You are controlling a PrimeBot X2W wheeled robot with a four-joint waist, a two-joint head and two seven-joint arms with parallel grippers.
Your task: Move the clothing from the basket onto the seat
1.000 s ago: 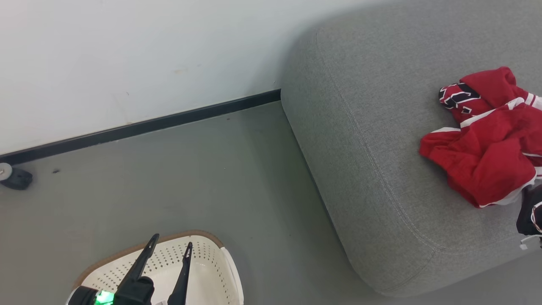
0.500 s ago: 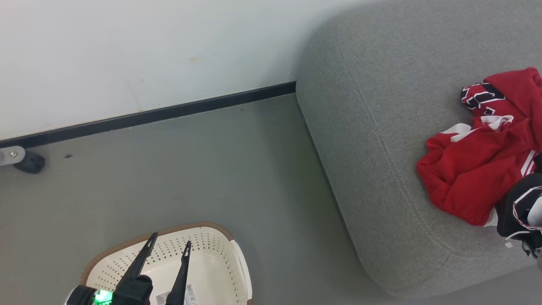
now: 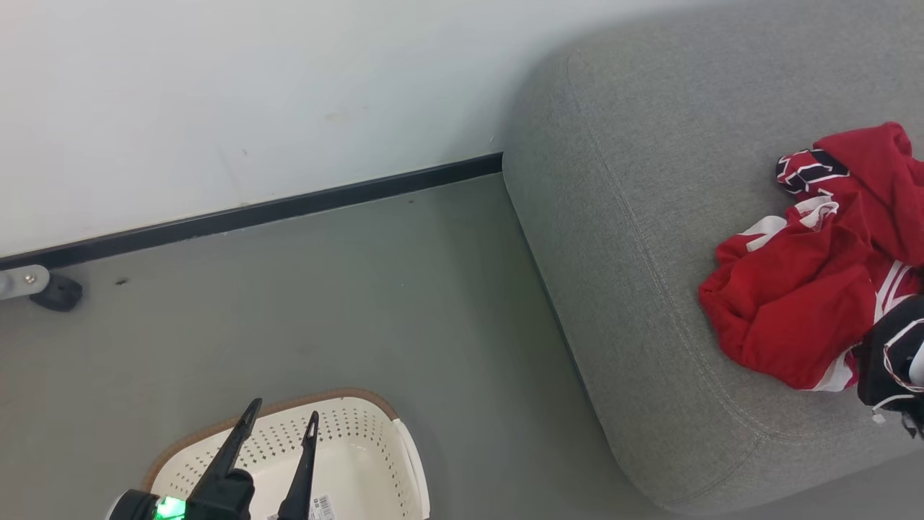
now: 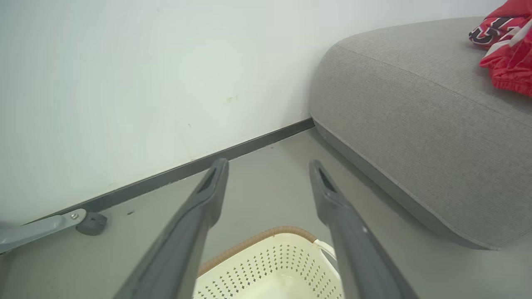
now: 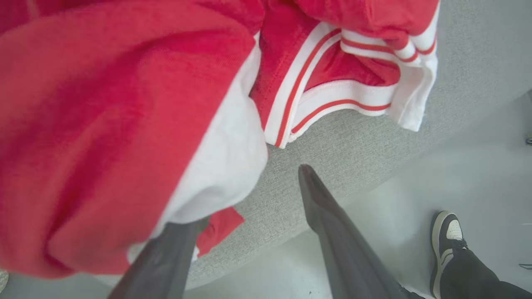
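Note:
The clothing [image 3: 794,318] is a crumpled red heap with white trim and black-and-white lettering, lying on the grey seat [image 3: 635,180] at the right. In the right wrist view my right gripper [image 5: 253,195] stands open just above the seat's front edge. The clothing [image 5: 124,124] drapes over its left finger [image 5: 166,257] and hides that tip. The cream basket [image 3: 346,440] sits on the floor at the lower left, and the part of its inside that shows is bare apart from a sticker label. My left gripper [image 3: 280,420] hangs open over the basket [image 4: 266,265], with nothing between its fingers.
A white wall with a black baseboard [image 3: 289,206] runs behind the grey floor [image 3: 361,303]. A dark caster on a metal leg [image 3: 54,292] stands at the far left. A person's shoe [image 5: 449,236] rests on the floor in front of the seat.
The red heap has changed shape, and its near edge has slumped toward the seat's front. More of my right arm's dark wrist shows at the right edge. The head view has shifted slightly.

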